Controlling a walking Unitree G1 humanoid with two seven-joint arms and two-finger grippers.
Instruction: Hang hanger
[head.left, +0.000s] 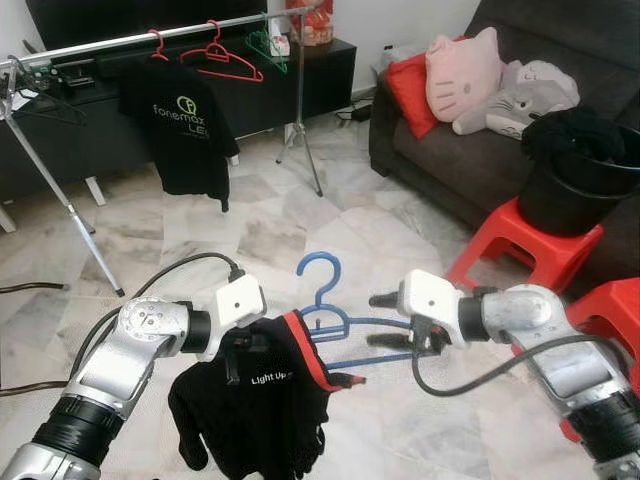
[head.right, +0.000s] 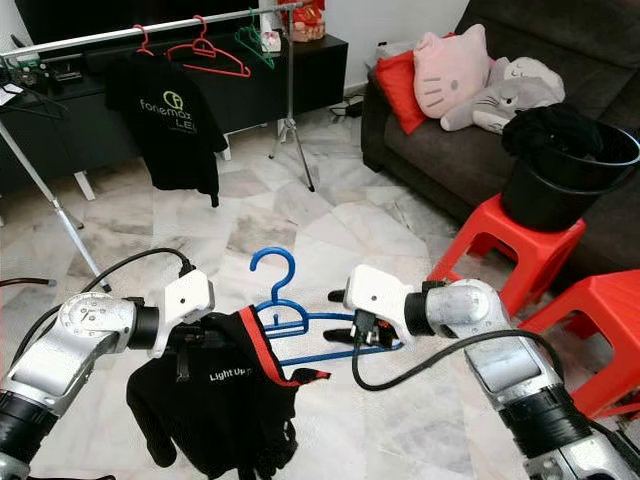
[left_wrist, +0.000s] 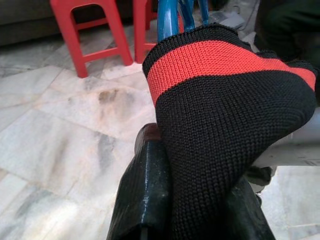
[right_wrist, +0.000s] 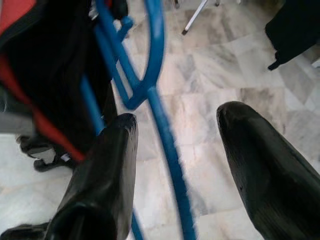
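Two words, "Light Up", mark the black garment (head.left: 250, 405).

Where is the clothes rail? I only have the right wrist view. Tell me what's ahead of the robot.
Observer: The rail stands across the room, ahead and to the robot's left, with a black T-shirt hanging on it.
Operator: Report what is holding the garment by my fingers.
Observer: The left gripper is shut on that black shirt, which drapes partly over the blue hanger.
Operator: Name what's on the robot's right.
Observer: A black bucket sits on a red stool in front of the sofa.
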